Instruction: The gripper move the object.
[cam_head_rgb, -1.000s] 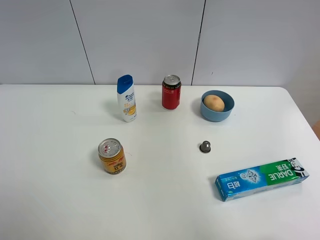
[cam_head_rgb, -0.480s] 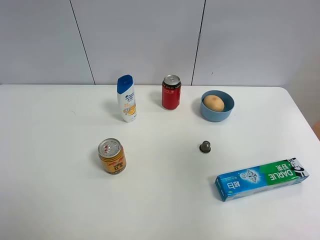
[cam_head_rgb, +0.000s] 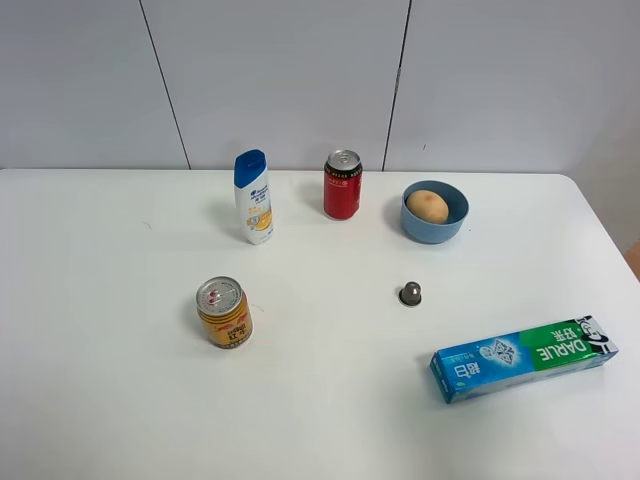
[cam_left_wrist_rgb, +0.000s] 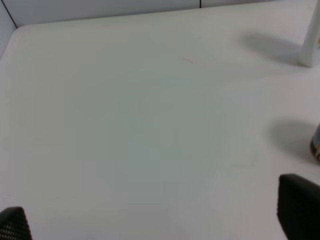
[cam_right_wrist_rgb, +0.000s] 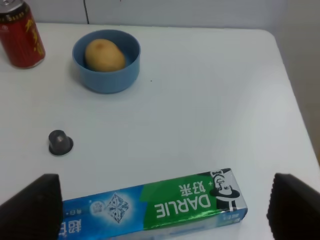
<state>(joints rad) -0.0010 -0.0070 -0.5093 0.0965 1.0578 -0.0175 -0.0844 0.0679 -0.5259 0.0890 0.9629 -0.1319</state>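
The tan-yellow potato-like object (cam_head_rgb: 428, 206) lies inside a blue bowl (cam_head_rgb: 446, 229) at the back right of the white table; it also shows in the right wrist view (cam_right_wrist_rgb: 104, 55) in the bowl (cam_right_wrist_rgb: 106, 80). Neither arm shows in the exterior high view. My left gripper (cam_left_wrist_rgb: 155, 220) is open over bare table, its dark fingertips (cam_left_wrist_rgb: 299, 206) far apart. My right gripper (cam_right_wrist_rgb: 162, 210) is open and empty, its fingertips (cam_right_wrist_rgb: 32, 207) spread above the toothpaste box, well short of the bowl.
A red can (cam_head_rgb: 342, 185) and a white shampoo bottle (cam_head_rgb: 253, 197) stand at the back. A yellow can (cam_head_rgb: 224, 313) stands front left. A small grey knob (cam_head_rgb: 410, 294) and a blue-green toothpaste box (cam_head_rgb: 524, 359) lie on the right.
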